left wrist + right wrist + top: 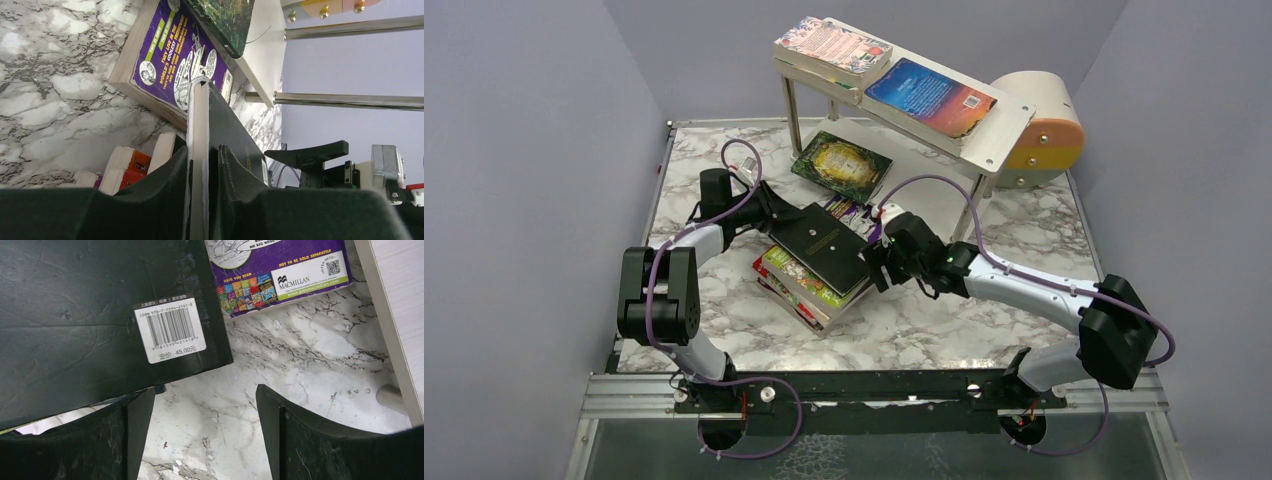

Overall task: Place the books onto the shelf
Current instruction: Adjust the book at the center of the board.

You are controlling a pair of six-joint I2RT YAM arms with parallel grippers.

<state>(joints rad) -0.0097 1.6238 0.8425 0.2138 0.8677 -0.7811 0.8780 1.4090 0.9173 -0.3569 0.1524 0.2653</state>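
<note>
My left gripper [769,215] [202,150] is shut on the edge of a black book [824,245] [235,130], its page block pinched between the jaws. That book lies atop a stack of books [809,290] on the table. My right gripper [874,265] [200,395] stands open beside the black book's barcode corner [75,315], with only marble between its fingers. The shelf [1014,120] carries a pink-patterned book [834,45] and a blue book [929,95] on top. A green book [842,165] lies on its lower board, and a purple book [180,55] [280,265] lies on the table.
A round beige-and-orange box [1044,130] sits behind the shelf's right end. A metal shelf leg [395,397] stands close to the right of my right gripper. Purple walls enclose the marble table [724,320] on three sides.
</note>
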